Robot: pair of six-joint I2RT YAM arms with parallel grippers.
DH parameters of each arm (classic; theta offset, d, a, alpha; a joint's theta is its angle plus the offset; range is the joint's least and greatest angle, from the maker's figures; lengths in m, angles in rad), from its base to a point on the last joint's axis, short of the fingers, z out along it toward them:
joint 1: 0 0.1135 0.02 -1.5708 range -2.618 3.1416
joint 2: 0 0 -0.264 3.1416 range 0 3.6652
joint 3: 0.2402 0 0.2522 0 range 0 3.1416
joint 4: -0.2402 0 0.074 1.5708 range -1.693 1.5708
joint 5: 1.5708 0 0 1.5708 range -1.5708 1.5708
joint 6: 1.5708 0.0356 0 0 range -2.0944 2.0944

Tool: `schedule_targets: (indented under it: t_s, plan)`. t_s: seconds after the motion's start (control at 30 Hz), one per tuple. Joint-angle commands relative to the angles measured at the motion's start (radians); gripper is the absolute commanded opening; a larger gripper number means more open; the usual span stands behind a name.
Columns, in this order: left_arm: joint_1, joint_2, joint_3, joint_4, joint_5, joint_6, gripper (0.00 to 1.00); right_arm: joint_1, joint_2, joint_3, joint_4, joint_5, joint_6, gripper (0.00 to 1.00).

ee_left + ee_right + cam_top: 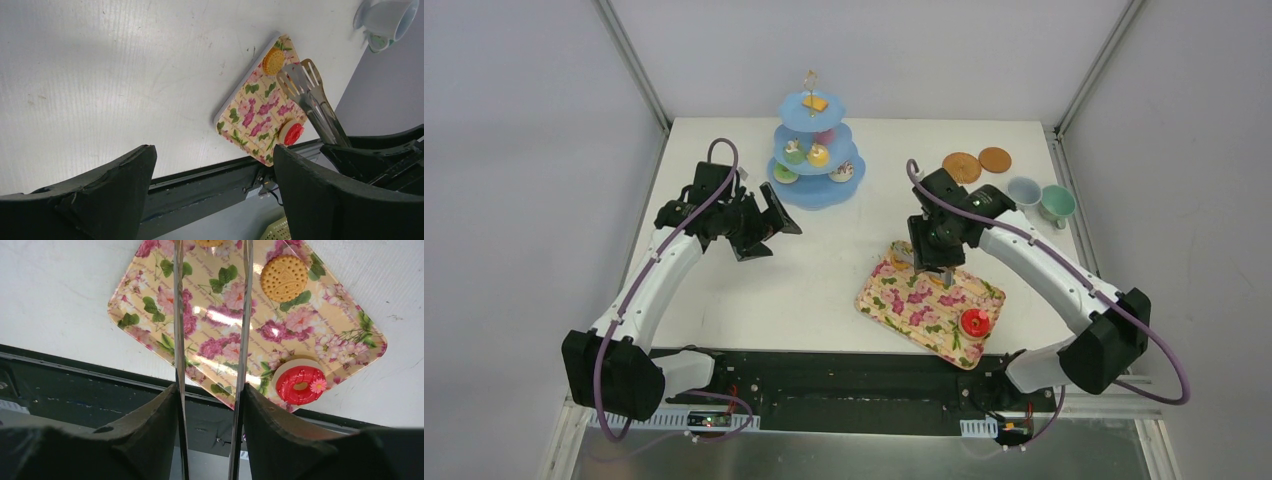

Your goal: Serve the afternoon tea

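Metal tongs (244, 315) are held between the fingers of my right gripper (210, 390), which is shut on their handles. The tongs (312, 97) reach down over the flowered tray (894, 300), their arms apart. An orange biscuit (209, 242) shows between the tong tips at the frame's top edge; whether it is pinched I cannot tell. Another orange biscuit (284, 277) and a red iced donut (300, 385) lie on the tray. A blue three-tier stand (816, 190) holds several sweets. My left gripper (769, 225) hangs open and empty left of the stand.
Two brown coasters (961, 166) and two cups (1056, 203) sit at the back right. The tray lies close to the table's near edge, by the black base rail (844, 385). A pale basket (275, 230) shows below the table edge.
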Motion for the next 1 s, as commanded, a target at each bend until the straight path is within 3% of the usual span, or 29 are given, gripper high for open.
schedule_targets:
  t_s: [0.0, 0.57, 0.97]
  plan:
    - [-0.005, -0.029, 0.000, 0.005, 0.018, -0.019, 0.91, 0.023, 0.012, -0.024, 0.050, 0.035, -0.051, 0.51]
    - [-0.005, -0.067, -0.022, -0.009, 0.007, -0.030, 0.91, 0.056, 0.073, -0.070, 0.097, 0.082, -0.064, 0.52]
    - [-0.005, -0.061, -0.013, -0.013, 0.007, -0.027, 0.91, 0.069, 0.049, -0.022, 0.057, 0.082, -0.041, 0.38]
